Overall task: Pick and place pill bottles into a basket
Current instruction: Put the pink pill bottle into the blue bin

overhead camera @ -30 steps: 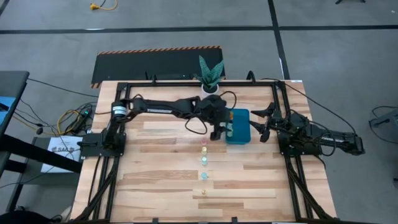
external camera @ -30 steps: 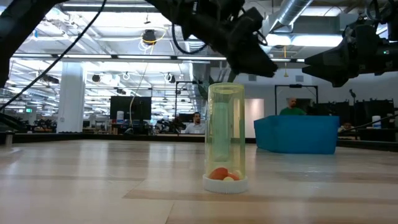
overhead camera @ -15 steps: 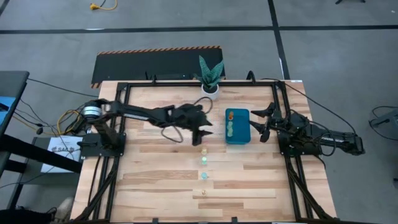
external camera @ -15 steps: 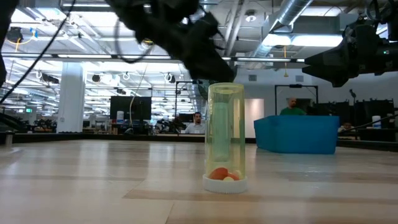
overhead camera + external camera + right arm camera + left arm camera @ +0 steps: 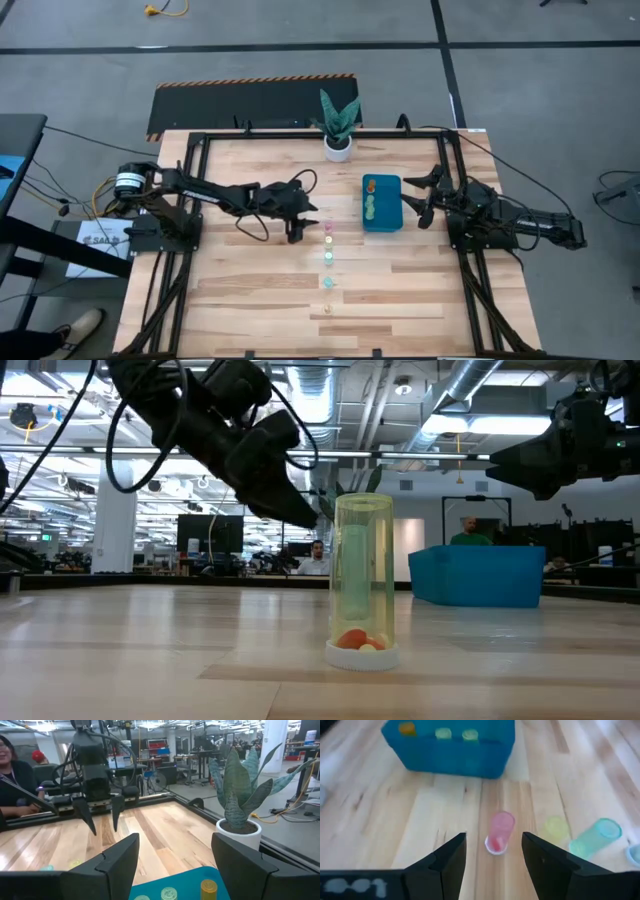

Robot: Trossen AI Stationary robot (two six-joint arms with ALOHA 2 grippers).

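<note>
Pink pill bottle (image 5: 499,833) stands on the desk (image 5: 250,280) just ahead of the left gripper (image 5: 297,232), jaws spread, empty. Three bottles in the basket (image 5: 382,219). Right gripper (image 5: 416,200) beside the basket, jaws spread.
</note>
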